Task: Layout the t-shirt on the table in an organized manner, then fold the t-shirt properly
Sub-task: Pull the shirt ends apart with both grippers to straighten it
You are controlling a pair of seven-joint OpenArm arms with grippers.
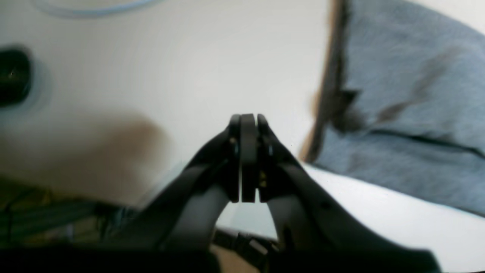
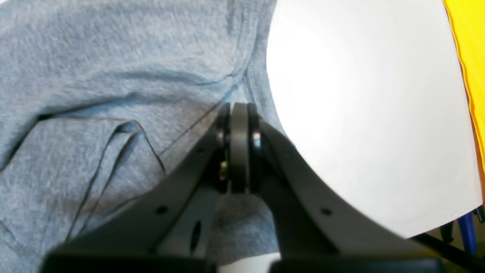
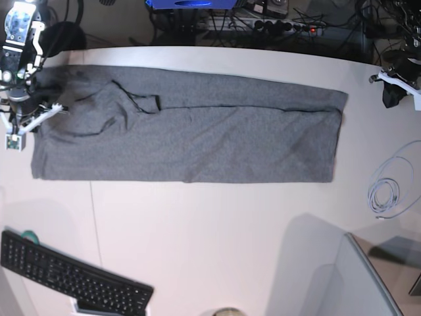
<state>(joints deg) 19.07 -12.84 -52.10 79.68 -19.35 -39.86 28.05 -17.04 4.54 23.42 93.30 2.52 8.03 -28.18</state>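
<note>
The grey t-shirt (image 3: 197,138) lies flat on the white table (image 3: 217,237) as a long band running left to right, with a fold ridge near its left end. My right gripper (image 2: 238,108) is shut, nothing showing between its jaws, and hovers over the shirt's (image 2: 113,76) left end by the cloth's edge; in the base view it sits at the far left (image 3: 41,92). My left gripper (image 1: 248,117) is shut and empty over bare table (image 1: 189,57), just off the shirt's (image 1: 416,94) right end, at the table's far right (image 3: 395,92).
A black keyboard (image 3: 72,276) lies at the front left. A coiled white cable (image 3: 387,191) rests at the right. A grey panel (image 3: 368,283) stands at the front right corner. Cables and gear crowd the back edge (image 3: 263,23). Something yellow (image 2: 470,57) lies past the table's edge.
</note>
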